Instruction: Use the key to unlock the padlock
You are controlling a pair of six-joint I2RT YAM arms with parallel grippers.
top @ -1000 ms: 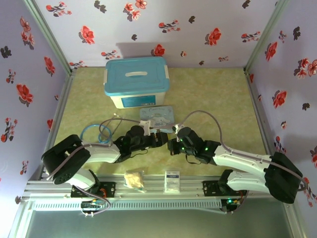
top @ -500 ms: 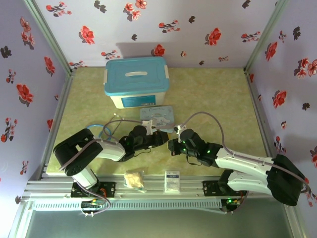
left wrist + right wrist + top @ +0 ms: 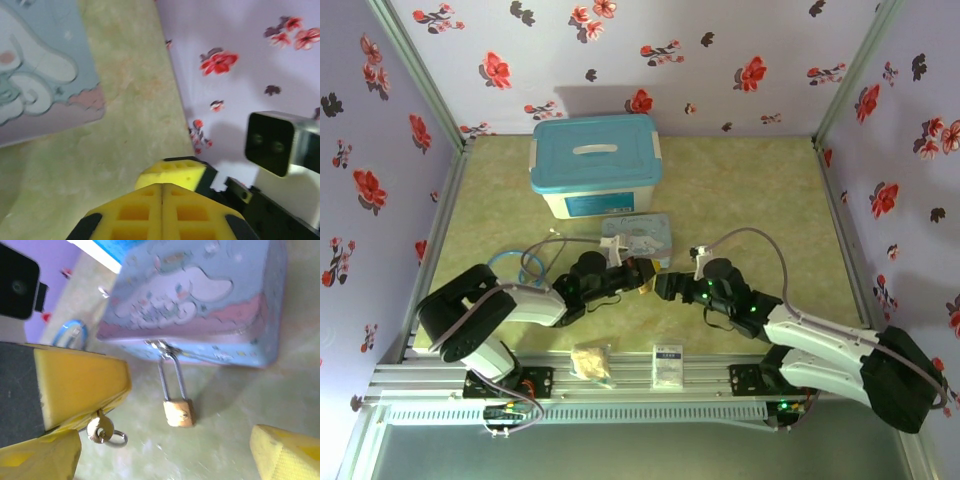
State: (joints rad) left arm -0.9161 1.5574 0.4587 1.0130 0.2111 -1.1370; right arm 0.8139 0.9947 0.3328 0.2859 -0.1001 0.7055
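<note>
The pale blue cartoon tin (image 3: 200,300) lies on the mat. The brass padlock (image 3: 178,413) hangs from the tin's latch by its silver shackle (image 3: 170,376), closed. In the right wrist view my left gripper (image 3: 102,412) sits just left of the padlock, its yellow fingers shut on the key (image 3: 99,429). The key's round head and ring stick out of the seam. My right gripper (image 3: 162,462) is open below the padlock, holding nothing. In the top view the left gripper (image 3: 638,278) and right gripper (image 3: 665,285) almost meet in front of the tin (image 3: 638,236).
A white box with a teal lid (image 3: 595,165) stands behind the tin. The blue-tubed stethoscope (image 3: 518,266) lies behind the left arm. A crumpled beige item (image 3: 591,361) and a white card (image 3: 667,364) rest on the front rail. Floral walls enclose the mat.
The right gripper has moved left and forward to the tin's front edge, opening beside the left gripper. The left gripper has closed on the key. The tin stays put.
</note>
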